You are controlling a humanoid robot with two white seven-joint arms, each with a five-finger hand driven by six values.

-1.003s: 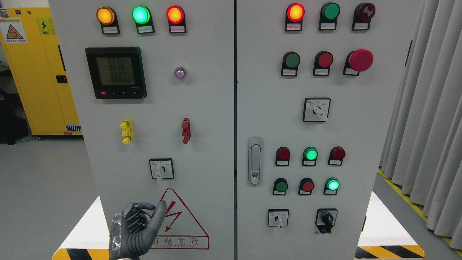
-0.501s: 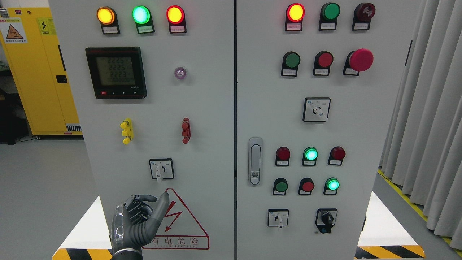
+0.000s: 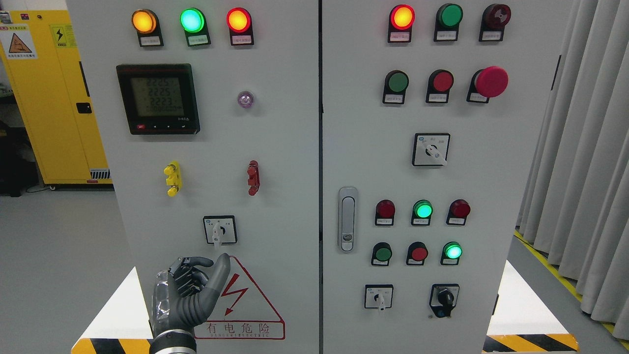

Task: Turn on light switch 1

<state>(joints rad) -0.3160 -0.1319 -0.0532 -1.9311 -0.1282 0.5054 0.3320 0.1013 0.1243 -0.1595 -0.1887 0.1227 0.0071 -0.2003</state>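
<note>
A grey electrical cabinet [image 3: 275,147] fills the view. On its left door sits a small rotary selector switch [image 3: 219,230] with a white knob pointing down. My left hand [image 3: 209,264], in a grey glove, comes up from the lower left, just below that switch and over the red warning triangle [image 3: 245,300]. Its thumb [image 3: 222,268] points up and ends a little under the knob without touching it. The other fingers [image 3: 189,268] are loosely bent and hold nothing. My right hand is out of view.
Above the switch are a yellow terminal [image 3: 172,178], a red terminal [image 3: 253,177], a digital meter [image 3: 158,98] and lit lamps. The right door carries a handle [image 3: 347,219], buttons and further selector switches [image 3: 379,296]. A yellow cabinet [image 3: 44,93] stands at left, curtains [image 3: 585,157] at right.
My left hand has risen along the left door, its thumb tip moving from mid-triangle height up to just below the selector switch. The meter's digits flickered.
</note>
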